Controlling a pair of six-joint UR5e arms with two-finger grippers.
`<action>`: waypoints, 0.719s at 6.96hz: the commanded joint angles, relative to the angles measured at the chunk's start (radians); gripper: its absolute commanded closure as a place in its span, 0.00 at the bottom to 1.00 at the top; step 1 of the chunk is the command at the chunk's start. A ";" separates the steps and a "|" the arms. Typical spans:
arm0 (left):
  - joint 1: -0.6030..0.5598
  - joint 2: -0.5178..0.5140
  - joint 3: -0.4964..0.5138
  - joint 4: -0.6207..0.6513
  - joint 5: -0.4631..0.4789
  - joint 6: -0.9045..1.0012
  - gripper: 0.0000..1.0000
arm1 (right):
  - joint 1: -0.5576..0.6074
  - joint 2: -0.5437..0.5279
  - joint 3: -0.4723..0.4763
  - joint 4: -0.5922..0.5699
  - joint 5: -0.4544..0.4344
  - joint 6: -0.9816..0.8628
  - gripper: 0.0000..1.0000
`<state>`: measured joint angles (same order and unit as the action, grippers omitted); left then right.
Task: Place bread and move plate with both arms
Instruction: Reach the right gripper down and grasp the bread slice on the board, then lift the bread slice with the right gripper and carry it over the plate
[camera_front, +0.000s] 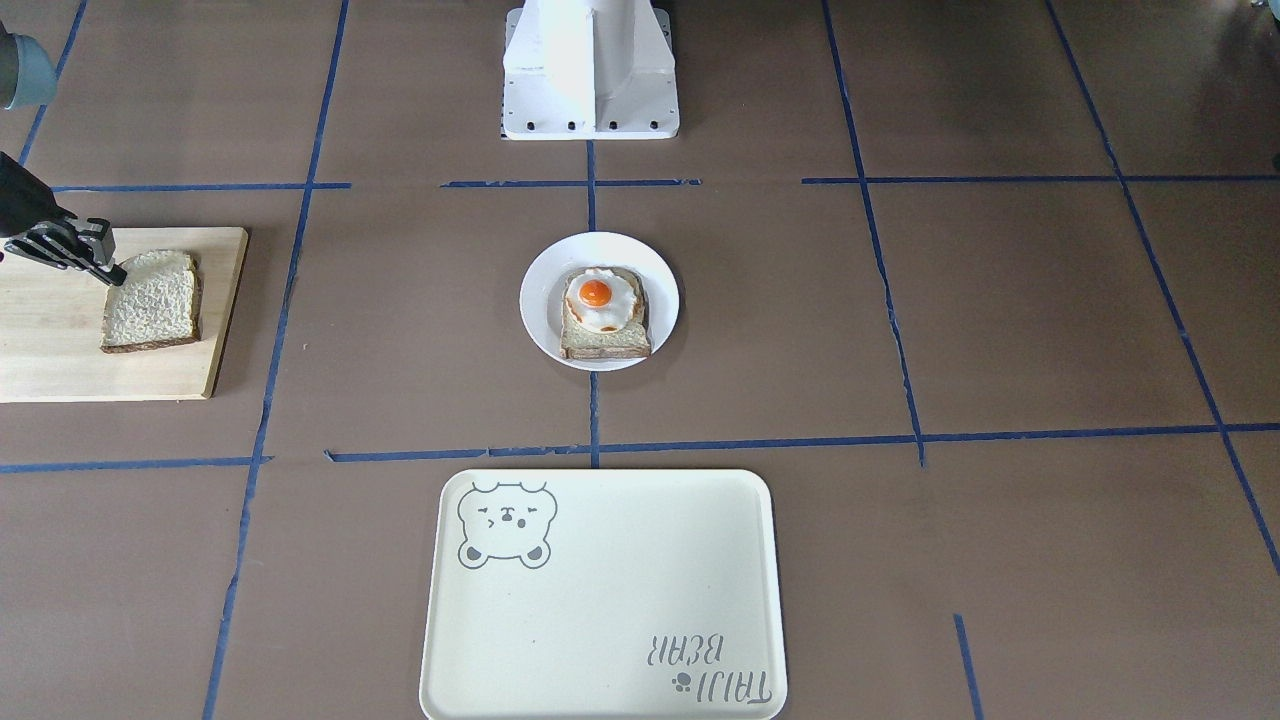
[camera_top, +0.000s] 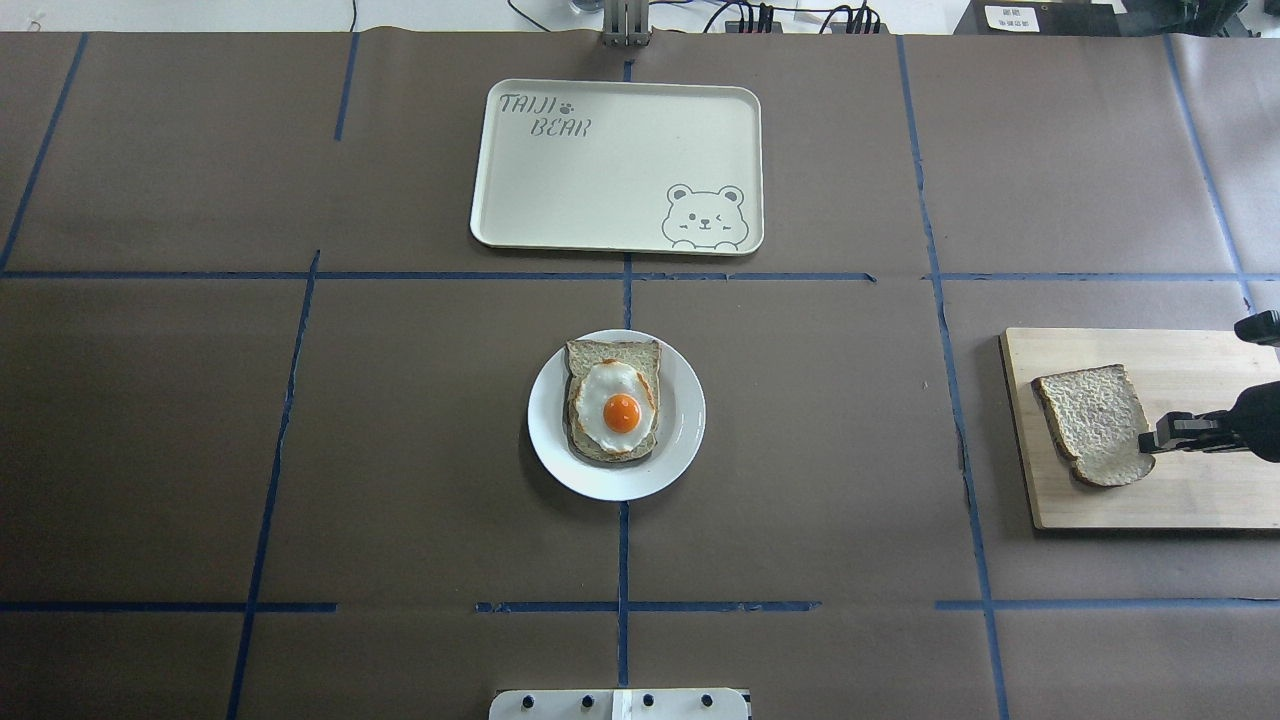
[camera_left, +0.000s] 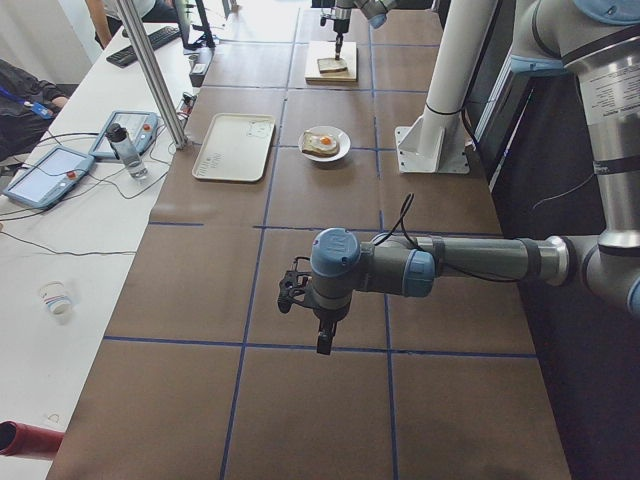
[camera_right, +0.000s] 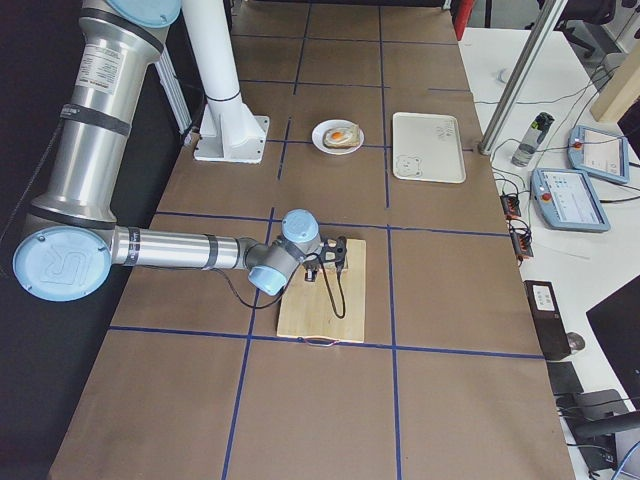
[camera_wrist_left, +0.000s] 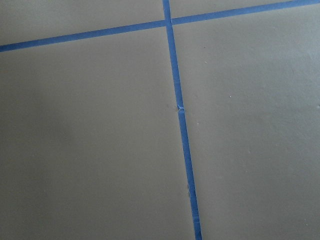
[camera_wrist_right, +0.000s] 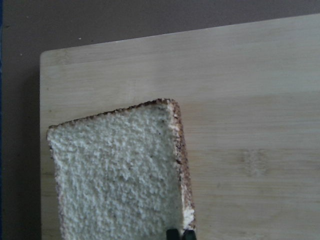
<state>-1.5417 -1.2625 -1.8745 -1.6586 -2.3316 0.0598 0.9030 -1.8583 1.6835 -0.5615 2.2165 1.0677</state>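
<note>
Nearest to the robot, on its own side of the plate (camera_top: 685, 440), stands the white base block (camera_top: 620, 704). The plate lies in the middle of the brown counter (camera_top: 300, 450) and carries a slice with a fried egg (camera_top: 612, 400). Level with the plate and well apart from it, to the robot's right, is a wooden board (camera_top: 1180, 500). The bread (camera_top: 1095, 425) lies on this board, crumb face up. The right pincer (camera_top: 1150, 440) has its fingers pressed close together on the crust at one corner of the bread. Well apart from the plate on the other side, the left pincer (camera_left: 322, 340) hangs over bare counter, pointing down. I cannot tell if it is open or closed. Beyond the plate, farthest from the robot, lies the cream tray (camera_top: 600, 180) with a bear drawing.
</note>
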 joint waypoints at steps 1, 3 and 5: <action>0.000 0.000 -0.002 -0.001 0.000 0.000 0.00 | 0.001 0.002 0.039 -0.002 0.047 0.000 1.00; 0.000 0.000 -0.002 0.000 0.000 0.000 0.00 | 0.007 0.008 0.103 -0.003 0.074 0.003 1.00; 0.000 0.000 -0.002 0.000 0.000 0.000 0.00 | 0.020 0.063 0.130 -0.005 0.115 0.014 1.00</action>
<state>-1.5417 -1.2625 -1.8760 -1.6589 -2.3316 0.0598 0.9163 -1.8262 1.7955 -0.5654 2.3100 1.0738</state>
